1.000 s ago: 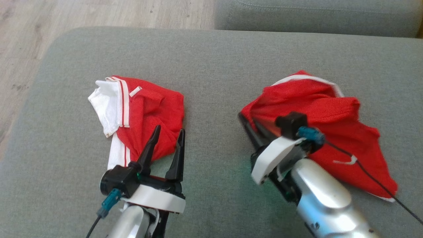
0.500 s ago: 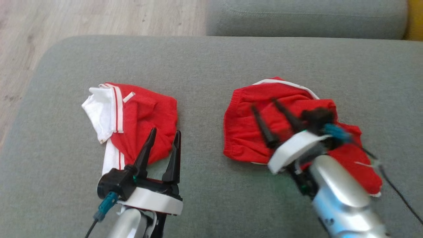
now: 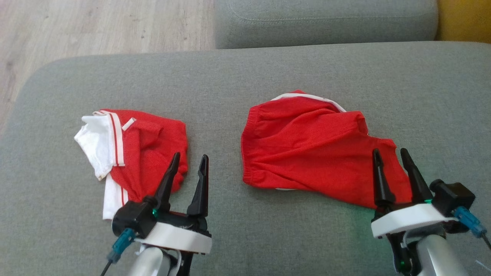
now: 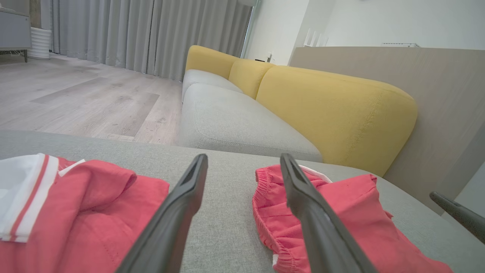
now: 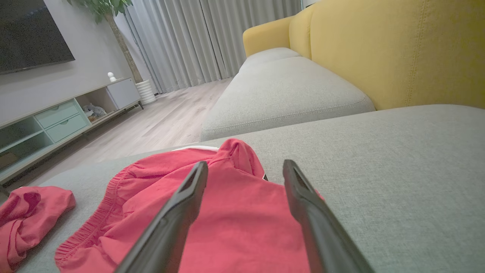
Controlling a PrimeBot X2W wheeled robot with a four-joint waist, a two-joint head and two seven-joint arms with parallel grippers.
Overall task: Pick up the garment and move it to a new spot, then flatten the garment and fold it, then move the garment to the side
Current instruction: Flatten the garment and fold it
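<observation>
Left end effector [image 3: 190, 155] gapes empty by the garment [image 3: 149, 149], right end effector [image 3: 389, 150] gapes empty over the red shorts [image 3: 307, 153].

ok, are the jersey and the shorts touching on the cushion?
Apart. The head view shows a bare strip of grey cushion between the jersey and the shorts; the left wrist view shows that gap too.

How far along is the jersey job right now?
Looks done: the jersey lies as a rough folded bundle at the left of the cushion, apart from the shorts. In hand: nothing; the left end effector and right end effector are both open and empty. Left: probably tidying, since the fold looks bunched, with a white sleeve sticking out.
</observation>
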